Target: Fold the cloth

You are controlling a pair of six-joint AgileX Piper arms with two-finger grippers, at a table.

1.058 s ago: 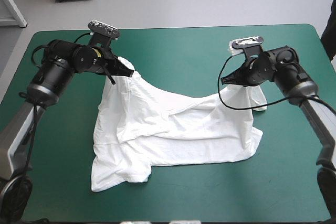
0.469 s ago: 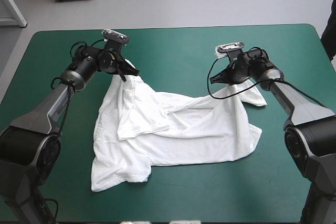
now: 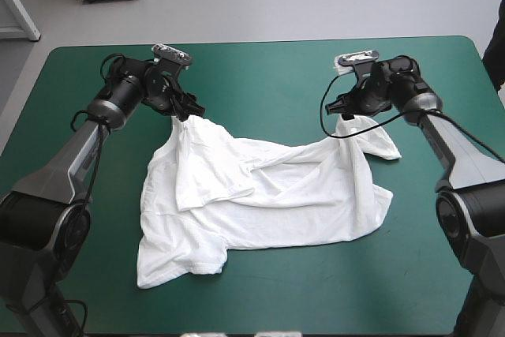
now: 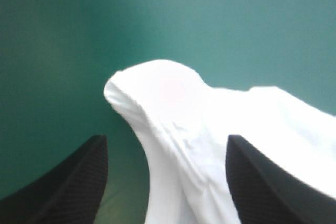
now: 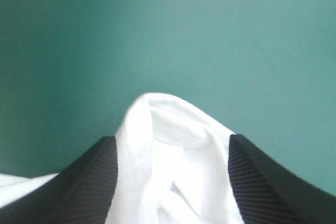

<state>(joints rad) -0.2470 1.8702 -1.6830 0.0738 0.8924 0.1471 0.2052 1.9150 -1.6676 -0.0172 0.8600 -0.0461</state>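
Observation:
The white T-shirt (image 3: 260, 195) lies spread and wrinkled across the middle of the teal-green table, one sleeve near the front left. Its two far corners rise in small peaks. My left gripper (image 3: 188, 112) hovers at the far-left peak, and in the left wrist view it (image 4: 165, 140) stands open, the T-shirt's corner (image 4: 178, 98) lying loose between and ahead of the black fingers (image 4: 79, 177). My right gripper (image 3: 338, 108) is at the far-right peak. In its own view it (image 5: 171, 139) is open too, with the T-shirt's bunched corner (image 5: 168, 114) between the fingers (image 5: 262, 177).
Bare teal-green cover (image 3: 260, 76) runs between the two grippers and on to the table's far edge. A wide strip of cover (image 3: 331, 290) also shows in front of the shirt, toward the near edge.
Both grippers were shut on the shirt's far corners earlier and now stand open. The corners have settled lower toward the table, and the stretched far edge has gone slack.

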